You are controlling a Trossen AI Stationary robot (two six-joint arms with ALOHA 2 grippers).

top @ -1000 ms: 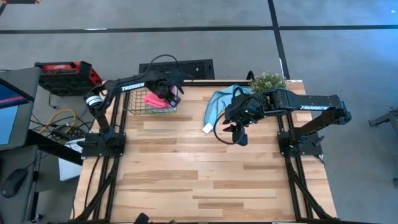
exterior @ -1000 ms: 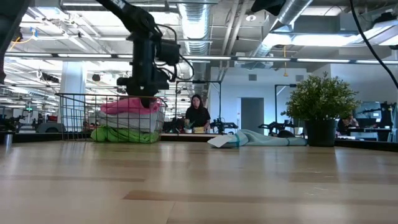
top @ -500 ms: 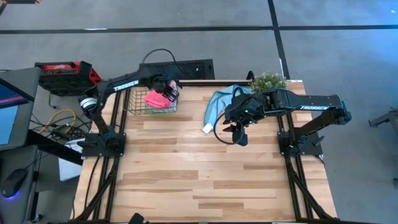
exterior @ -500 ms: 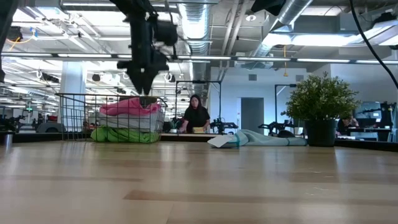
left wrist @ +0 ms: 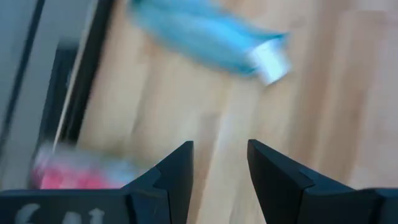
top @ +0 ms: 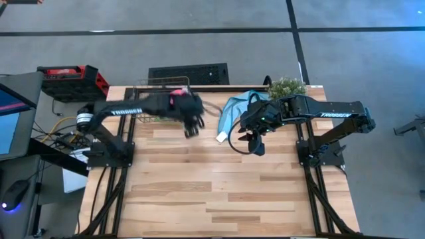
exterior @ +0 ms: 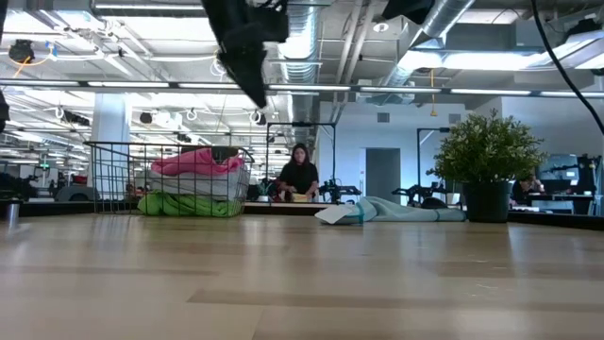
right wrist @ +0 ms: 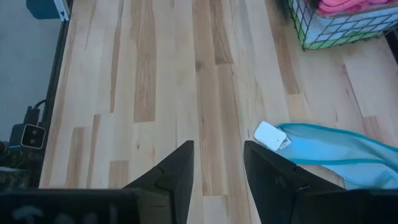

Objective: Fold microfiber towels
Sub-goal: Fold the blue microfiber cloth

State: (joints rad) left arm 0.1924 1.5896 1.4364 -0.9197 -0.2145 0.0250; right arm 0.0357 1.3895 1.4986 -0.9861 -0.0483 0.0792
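A light teal-blue towel point(top: 236, 109) lies crumpled on the far part of the table, its white tag point(right wrist: 268, 135) at the near corner. The pink towel point(exterior: 193, 162) sits on top of a green towel point(exterior: 179, 203) in the wire basket point(exterior: 113, 179) at the far left. My left gripper point(top: 191, 126) hangs open in the air between the basket and the teal towel point(left wrist: 199, 34), holding nothing. My right gripper point(top: 251, 143) stands open above the table just near of the teal towel point(right wrist: 329, 152), also holding nothing.
A potted plant point(top: 287, 86) stands at the far edge beside the teal towel. A person sits in the room beyond the table point(exterior: 299, 179). The near half of the wooden table point(top: 219, 192) is bare boards.
My left gripper has risen from just above the pink towel in the basket and swung toward the table's right and a little nearer, toward the teal towel, rolling as it went. It has stayed open. The pink towel has stayed in the basket.
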